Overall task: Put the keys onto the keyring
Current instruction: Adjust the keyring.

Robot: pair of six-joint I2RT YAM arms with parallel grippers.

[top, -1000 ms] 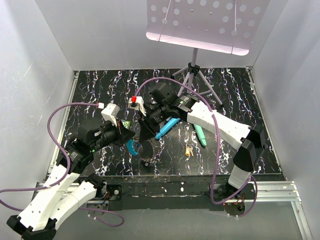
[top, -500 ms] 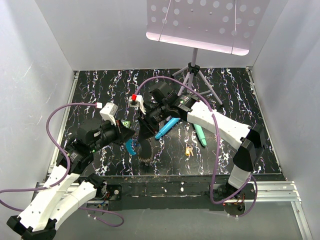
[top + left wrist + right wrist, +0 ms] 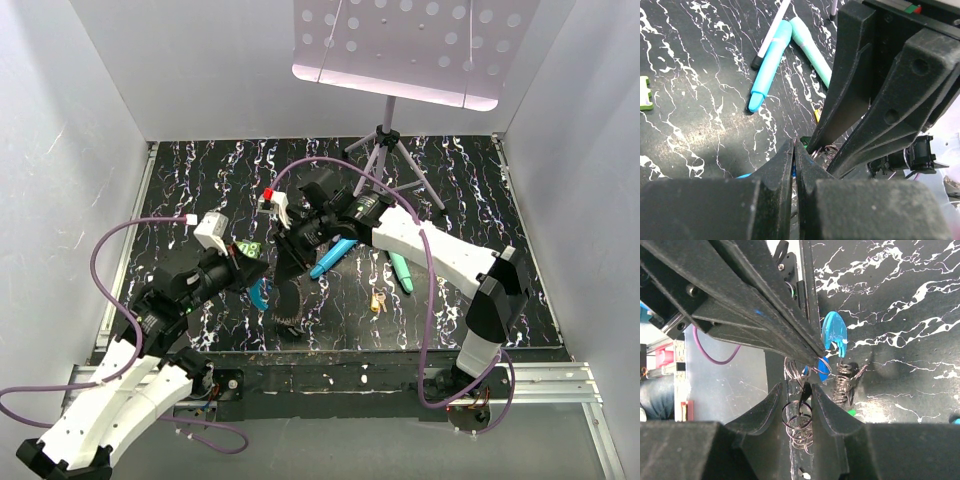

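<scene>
The keyring hangs between both grippers above the table's near middle: its bright blue section point(image 3: 262, 295) point(image 3: 834, 330) and its grey chain-like coil point(image 3: 290, 315) point(image 3: 845, 382). My left gripper point(image 3: 258, 272) point(image 3: 795, 145) is shut on the end of the wire coil, and a blue sliver shows between its fingers. My right gripper point(image 3: 288, 268) point(image 3: 799, 388) is shut on the wire coils point(image 3: 797, 417) of the ring, which fill the gap between its fingers. A yellow key point(image 3: 377, 300) point(image 3: 816, 116) lies on the table to the right. A green block point(image 3: 249, 250) point(image 3: 645, 92) lies beside the left gripper.
Two teal sticks point(image 3: 335, 257) point(image 3: 400, 270) lie on the black marbled table point(image 3: 450, 200) right of the grippers, next to a tripod leg point(image 3: 772, 27). A music stand's tripod point(image 3: 385, 155) stands at the back. White walls enclose the table on three sides.
The left arm has shifted slightly toward the near left, keeping its hold. The keyring has swung a little lower and to the left. The right gripper has barely moved.
</scene>
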